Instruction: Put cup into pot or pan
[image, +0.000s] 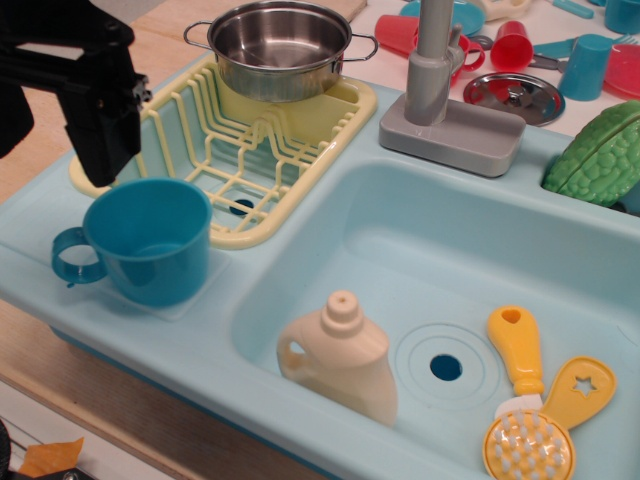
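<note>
Pincer (100, 150) above cup (148, 240); whether released or clenched, we cannot tell. We should grasp the rim opposite the handle, lift clear of the rack (240, 150), lower into pot (280, 45).

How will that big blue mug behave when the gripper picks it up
The blue mug looks like thin rigid plastic, so probably light and stiff. Its smooth glossy wall may be slippery. It stands upright and empty with a wide mouth, so a sideways nudge could slide or tip it.
</note>
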